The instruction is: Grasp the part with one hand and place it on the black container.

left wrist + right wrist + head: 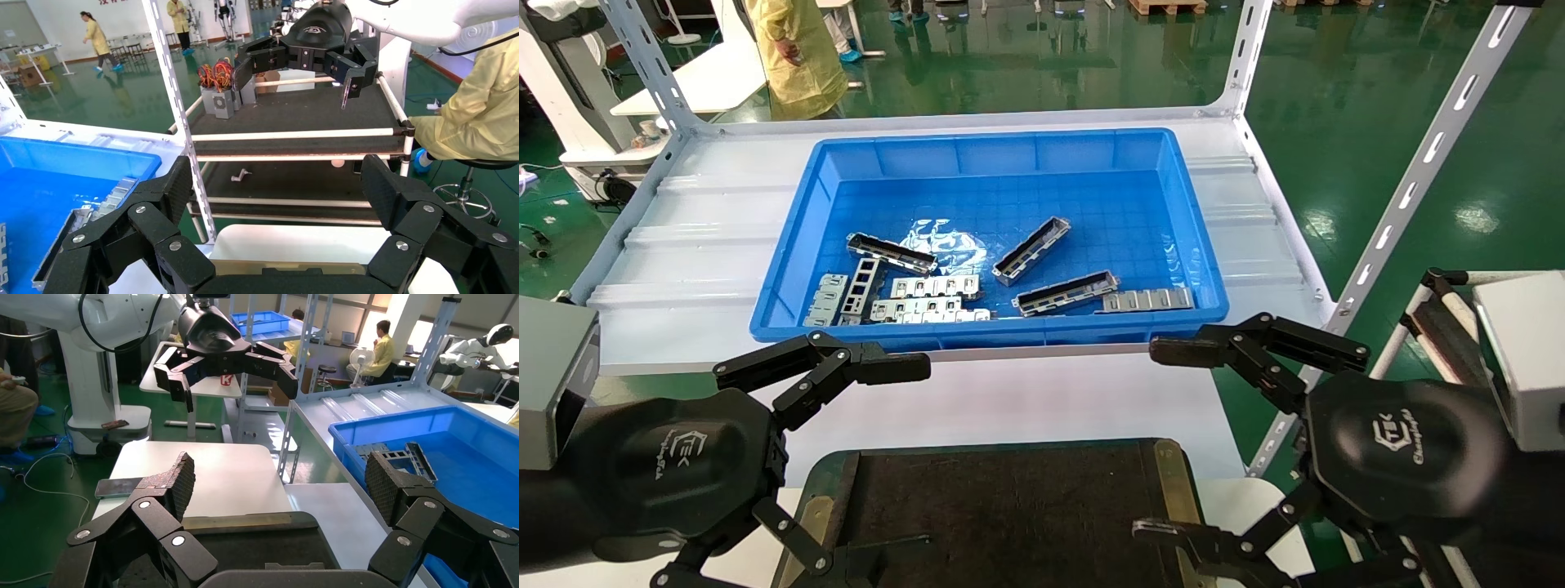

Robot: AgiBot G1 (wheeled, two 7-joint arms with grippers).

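Observation:
Three grey channel parts lie in the blue bin: one [1031, 250] slanted at the middle, one [1065, 293] near the front wall, one [891, 253] on the left. The black container [1009, 506], a dark shallow tray with olive rims, sits at the near edge below both grippers. My left gripper [887, 465] hovers open over the tray's left end with nothing between its fingers. My right gripper [1164, 441] hovers open over the tray's right end, also empty. From the wrists I see the left gripper [278, 184], the right gripper [281, 478] and the container [257, 545].
The blue bin [789, 269] stands on a white shelf and also holds several flat silver plates [936, 286]. Slotted shelf uprights [1418, 171] rise at the right and back left. A cart [1442, 318] stands to the right. A person in yellow [793, 49] stands behind the shelf.

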